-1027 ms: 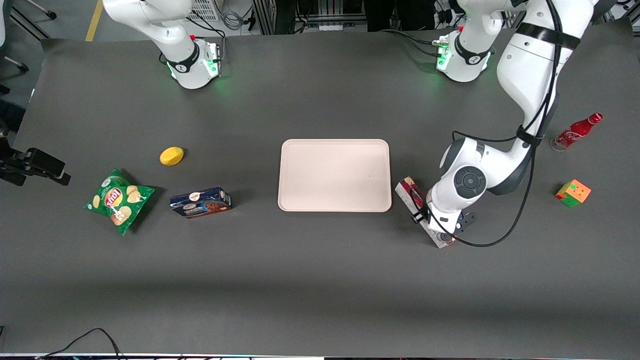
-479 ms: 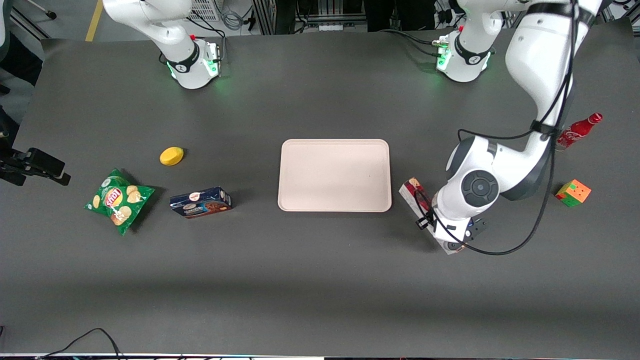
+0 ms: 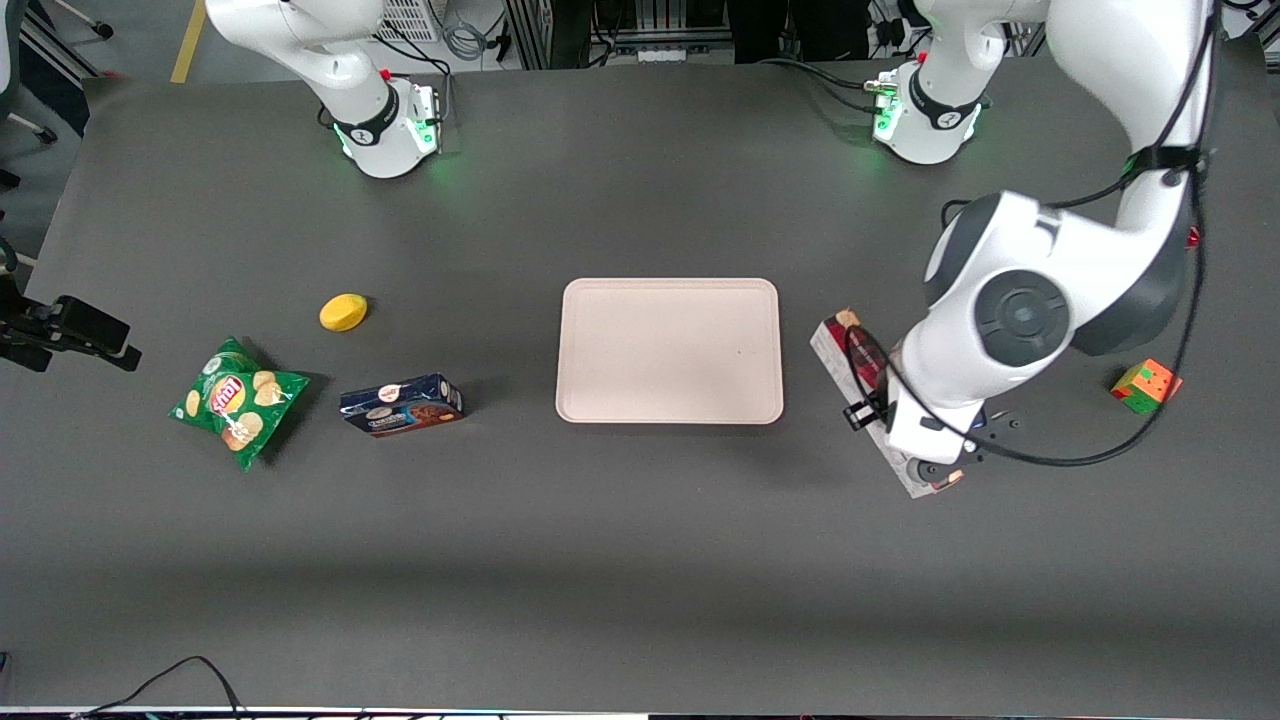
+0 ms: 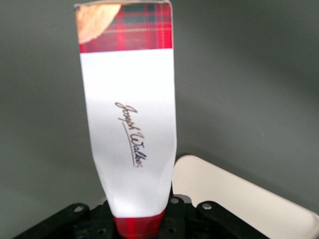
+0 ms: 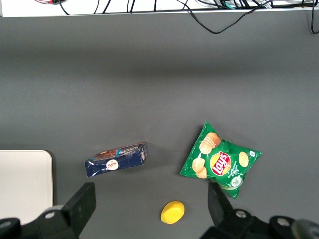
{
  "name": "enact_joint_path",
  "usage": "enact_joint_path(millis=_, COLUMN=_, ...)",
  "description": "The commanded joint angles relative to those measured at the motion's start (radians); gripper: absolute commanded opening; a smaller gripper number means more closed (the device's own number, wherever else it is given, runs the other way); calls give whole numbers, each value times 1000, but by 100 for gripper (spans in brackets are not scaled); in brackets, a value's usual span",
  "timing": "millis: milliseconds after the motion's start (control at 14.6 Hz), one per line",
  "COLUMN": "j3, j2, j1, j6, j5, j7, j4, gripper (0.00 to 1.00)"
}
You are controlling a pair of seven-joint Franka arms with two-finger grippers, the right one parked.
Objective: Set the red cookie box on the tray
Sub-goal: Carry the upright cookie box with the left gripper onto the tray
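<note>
Aloft, gripper (image 3: 925,455) clamping red cookie box (image 3: 848,352).

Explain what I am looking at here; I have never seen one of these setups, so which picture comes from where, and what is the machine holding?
Two white robot arms are bolted to a dark table. One picture looks down from the front; the other two come from cameras on the arms' wrists. The working arm's gripper is shut on the red cookie box, lifted above the table beside the tray; its wrist camera shows the box up close with the tray below. Toward the parked arm's end lie a blue cookie box, a chip bag and a yellow object. A colour cube sits toward the working arm's end.
</note>
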Motion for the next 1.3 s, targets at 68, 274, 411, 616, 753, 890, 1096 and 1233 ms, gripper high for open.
enact_joint_path(millis=68, j3=-19, j2=-23, j1=-4, j6=-68, j5=-48, j7=128, j4=34, gripper=25)
enact_joint_path(millis=274, j3=-116, j2=-12, j1=-12, j6=-50, j5=-42, j7=191, j4=-28, gripper=26)
enact_joint_path(millis=411, j3=-169, j2=-12, j1=-15, j6=4, j5=-34, j7=181, j4=-90, gripper=26)
enact_joint_path(millis=616, j3=-217, j2=-23, j1=-19, j6=113, j5=30, j7=176, j4=-209, gripper=27)
enact_joint_path(millis=753, j3=-237, j2=-28, j1=-23, j6=266, j5=57, j7=88, j4=-327, gripper=27)
enact_joint_path(millis=890, j3=-266, j2=-28, j1=-23, j6=401, j5=172, j7=15, j4=-429, gripper=27)
enact_joint_path(millis=1096, j3=-268, j2=-12, j1=-24, j6=480, j5=232, j7=-23, j4=-490, gripper=27)
enact_joint_path(millis=1233, j3=-268, j2=-3, j1=-23, j6=538, j5=283, j7=-40, j4=-536, gripper=27)
